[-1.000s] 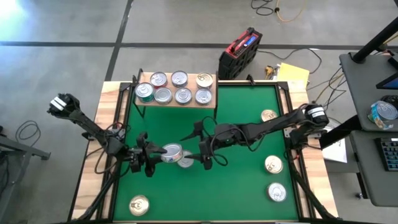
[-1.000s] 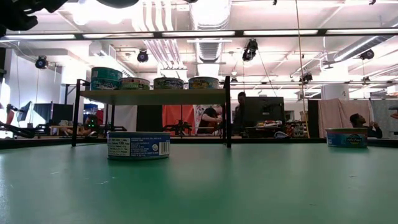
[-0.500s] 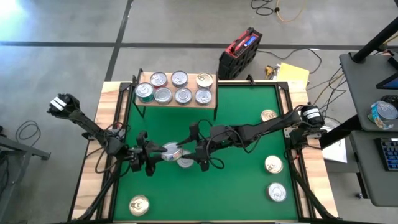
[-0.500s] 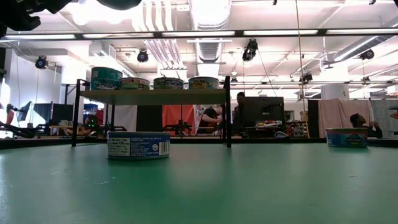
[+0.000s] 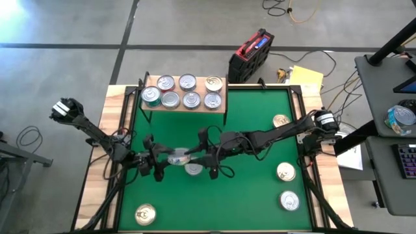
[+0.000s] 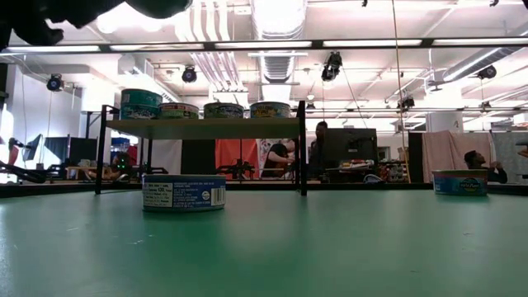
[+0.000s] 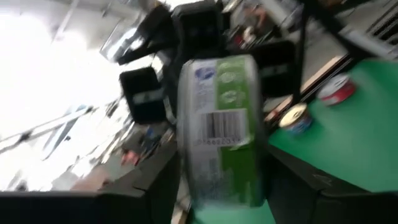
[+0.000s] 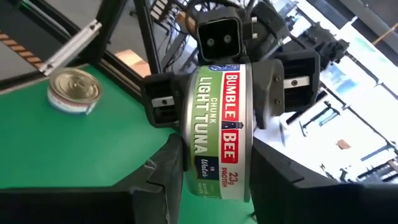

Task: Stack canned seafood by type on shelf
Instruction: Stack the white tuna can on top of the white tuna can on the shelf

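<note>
Passing tin (image 8: 219, 130) mid-air | right hand (image 5: 209, 158) now pinching it | left hand (image 5: 155, 162) loosening (handover toward shelf (image 5: 184, 91))

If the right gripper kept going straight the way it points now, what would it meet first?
Probably the left gripper, just beyond the green-labelled round tuna tin that sits between the right gripper fingers; depth is unclear.

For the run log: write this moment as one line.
tuna can: mid-air over green mat | right gripper: clamped on it | left gripper: at its other side | shelf: seven tins
</note>
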You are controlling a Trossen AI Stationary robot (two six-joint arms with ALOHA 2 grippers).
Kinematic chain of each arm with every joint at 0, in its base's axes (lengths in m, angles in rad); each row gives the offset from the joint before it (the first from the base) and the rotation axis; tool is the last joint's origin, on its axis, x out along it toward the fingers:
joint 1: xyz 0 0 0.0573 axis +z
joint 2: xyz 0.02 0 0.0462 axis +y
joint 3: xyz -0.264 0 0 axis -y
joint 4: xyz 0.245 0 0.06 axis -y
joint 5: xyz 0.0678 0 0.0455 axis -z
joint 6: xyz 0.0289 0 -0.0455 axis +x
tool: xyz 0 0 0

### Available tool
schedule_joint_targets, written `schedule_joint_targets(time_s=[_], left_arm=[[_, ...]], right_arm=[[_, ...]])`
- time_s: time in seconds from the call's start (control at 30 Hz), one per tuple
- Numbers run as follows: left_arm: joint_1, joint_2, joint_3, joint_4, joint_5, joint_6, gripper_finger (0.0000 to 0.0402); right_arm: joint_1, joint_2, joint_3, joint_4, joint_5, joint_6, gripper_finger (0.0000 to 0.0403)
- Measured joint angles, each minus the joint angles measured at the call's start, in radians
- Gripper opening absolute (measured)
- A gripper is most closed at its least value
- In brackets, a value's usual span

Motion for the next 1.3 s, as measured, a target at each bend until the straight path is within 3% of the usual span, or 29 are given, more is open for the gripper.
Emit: schedule_joint_targets(time_s=[0.53,0.83,1.1,1.3], left_arm=[[0.0,0.0,0.0,0.026,-0.373,-0.102,0.021],[0.0,-0.003,0.024,0.133,-0.666,-0.065,0.021],[-0.015,-0.001,0.107,0.132,-0.824,-0.001,0.021],[-0.087,-0.007,0.166,0.107,-0.84,0.037,0.021]], right_arm=[[-0.008,-0.054,0.041,-0.203,0.348,-0.142,0.013],[-0.091,-0.056,0.066,-0.18,0.387,-0.386,0.013],[-0.17,-0.056,0.065,-0.151,0.386,-0.409,0.013],[-0.204,-0.027,0.094,-0.132,0.333,-0.443,0.013]])
